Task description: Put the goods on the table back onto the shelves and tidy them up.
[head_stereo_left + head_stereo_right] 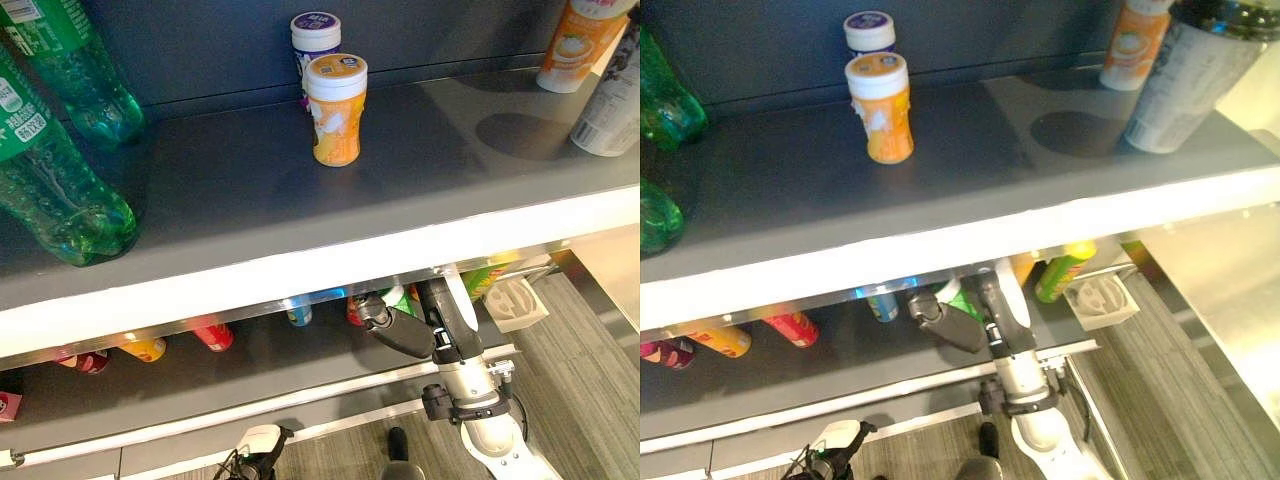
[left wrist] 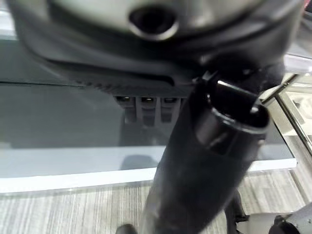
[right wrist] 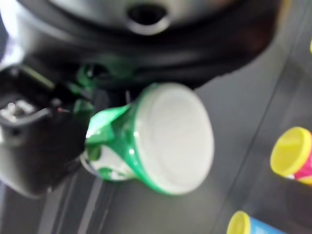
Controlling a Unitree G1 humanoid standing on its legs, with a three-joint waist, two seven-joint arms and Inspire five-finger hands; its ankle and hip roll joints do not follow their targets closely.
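My right hand reaches in under the upper shelf onto the lower shelf. It is shut on a green can with a white lid, which it holds tilted; a bit of green shows past the hand. My left hand hangs low in front of the shelving, away from the goods. On the upper shelf stand an orange jar and, right behind it, a purple jar.
Green bottles fill the upper shelf's left end; an orange bottle and a white one stand at its right. Red, yellow and blue cans sit on the lower shelf. A white tray sits at its right end.
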